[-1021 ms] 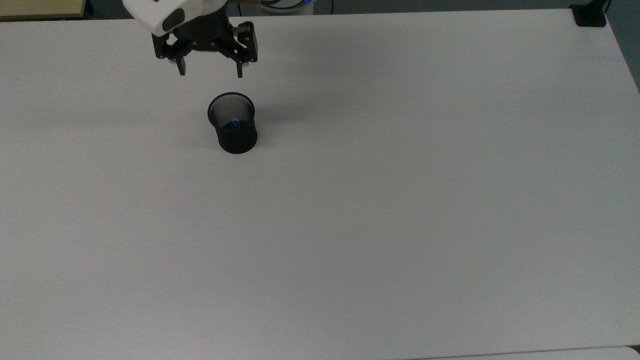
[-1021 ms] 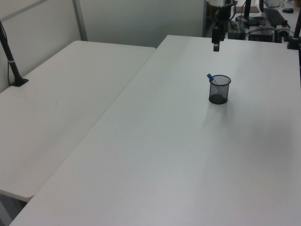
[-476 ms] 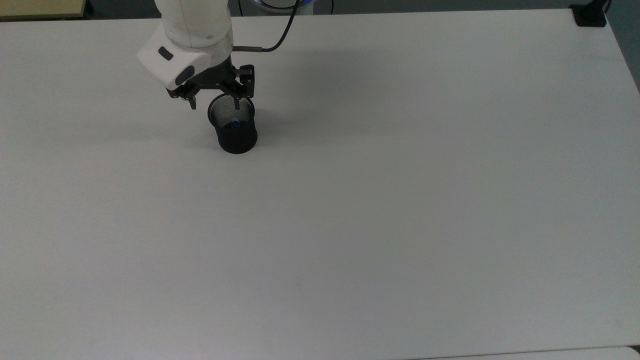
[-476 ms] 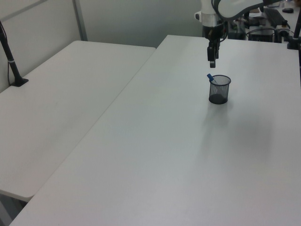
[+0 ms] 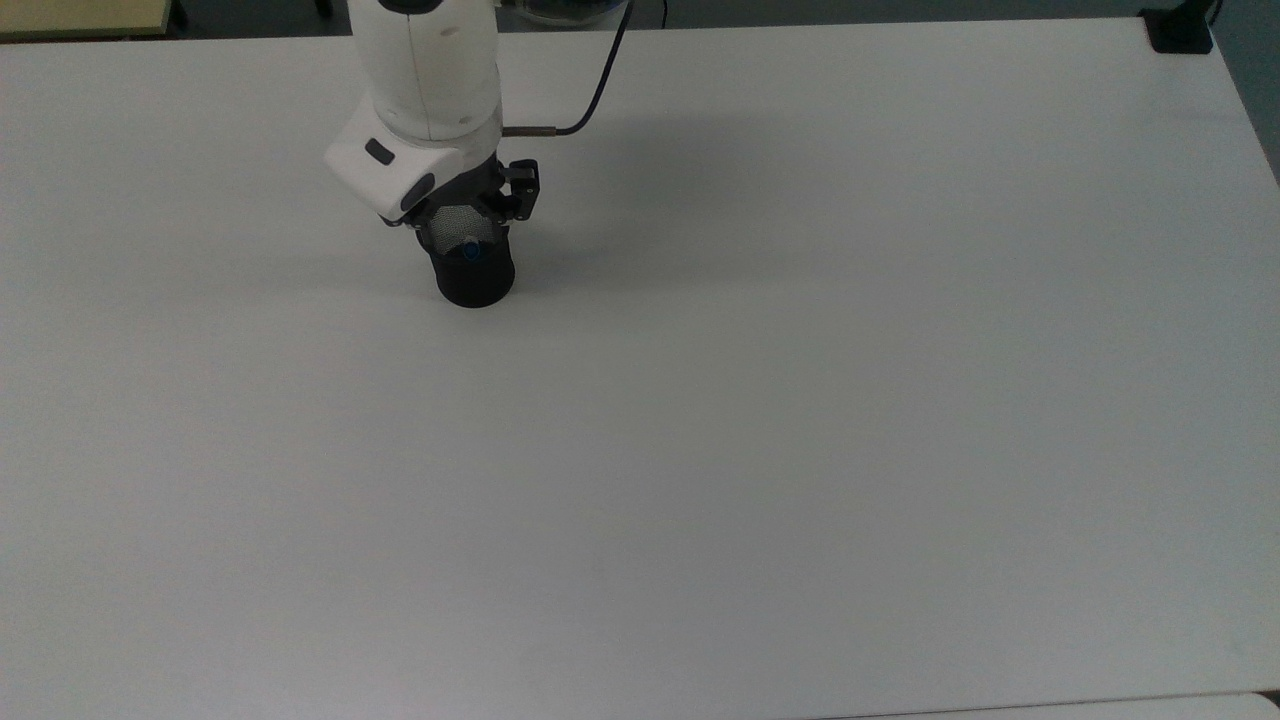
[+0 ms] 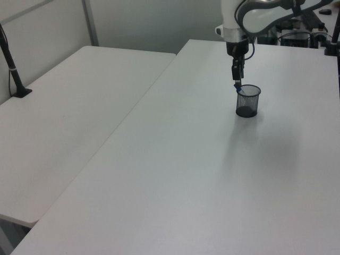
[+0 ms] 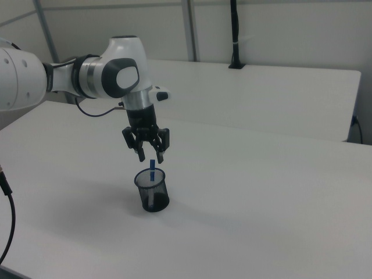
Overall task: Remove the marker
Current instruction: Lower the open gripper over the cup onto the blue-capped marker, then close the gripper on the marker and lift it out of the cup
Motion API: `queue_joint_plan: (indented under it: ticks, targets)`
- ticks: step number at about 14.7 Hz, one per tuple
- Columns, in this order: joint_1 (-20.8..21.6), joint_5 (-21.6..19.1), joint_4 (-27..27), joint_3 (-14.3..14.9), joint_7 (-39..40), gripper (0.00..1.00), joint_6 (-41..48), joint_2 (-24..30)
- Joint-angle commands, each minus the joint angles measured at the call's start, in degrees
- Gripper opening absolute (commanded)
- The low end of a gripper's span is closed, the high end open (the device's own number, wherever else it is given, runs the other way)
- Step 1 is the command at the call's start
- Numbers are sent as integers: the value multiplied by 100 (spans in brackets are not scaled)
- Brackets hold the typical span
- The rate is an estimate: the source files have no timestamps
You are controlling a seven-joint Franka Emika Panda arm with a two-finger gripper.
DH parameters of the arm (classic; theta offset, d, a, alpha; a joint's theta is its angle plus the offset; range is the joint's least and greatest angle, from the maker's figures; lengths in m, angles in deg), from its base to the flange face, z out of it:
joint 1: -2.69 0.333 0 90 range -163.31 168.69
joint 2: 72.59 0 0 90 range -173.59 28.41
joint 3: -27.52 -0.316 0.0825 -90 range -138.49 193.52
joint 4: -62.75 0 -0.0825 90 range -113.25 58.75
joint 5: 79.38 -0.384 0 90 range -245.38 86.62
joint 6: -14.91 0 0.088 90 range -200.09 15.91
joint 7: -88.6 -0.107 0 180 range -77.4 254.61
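Tool: the tool (image 7: 150, 157) hangs with fingers spread just above the cup, left of centre in the right view.
Marker: the marker (image 7: 152, 168) stands in the black mesh cup (image 7: 152, 190), blue cap poking above the rim.
Worktop: the white worktop (image 5: 760, 400) carries the cup at the top view's upper left.

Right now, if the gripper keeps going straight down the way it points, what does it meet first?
Most likely the blue top of the marker. The open gripper points down just above it, one finger on each side, with the mesh cup right below. Depth is hard to judge, so a finger may catch the cup's rim instead.
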Motion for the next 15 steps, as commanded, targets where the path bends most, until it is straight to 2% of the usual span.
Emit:
queue_joint_plan:
  ticks: [1, 3, 4, 6, 15]
  targets:
    - [46, 144, -83, 16, 63, 45, -187, -31]
    - [55, 144, -91, 16, 63, 35, -179, -31]
    - [55, 144, -91, 16, 63, 27, -179, -31]
    - [55, 144, -91, 16, 63, 19, -187, -31]
    - [11, 136, -39, 16, 89, 16, -91, 56]
